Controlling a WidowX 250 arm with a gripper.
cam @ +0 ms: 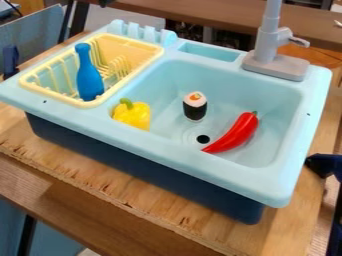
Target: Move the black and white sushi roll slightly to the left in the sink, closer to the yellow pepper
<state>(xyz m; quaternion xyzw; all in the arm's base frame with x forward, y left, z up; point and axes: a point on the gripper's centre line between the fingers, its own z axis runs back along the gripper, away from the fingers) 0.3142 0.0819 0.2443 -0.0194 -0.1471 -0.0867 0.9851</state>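
A glossy, curved chili [235,135], stubby sushi [194,106] and lobed yellow pepper [133,116] lie in the smooth sink [200,168]; a blue bottle [88,75] tilts in the slatted rack [53,95]. I cannot tell the claw's state.

Rough-edged wooden board [288,226], light-blue toy sink [194,166] on top

The camera looks down at a steep slant from above the long front side of the sink [167,151], facing across the basin toward the faucet [267,45] at the back. It is near enough for the sink to span almost the whole width, its front right corner lowest in view. The rack [57,95] lies to the left, and the board [100,177] runs along the bottom, seen from above.
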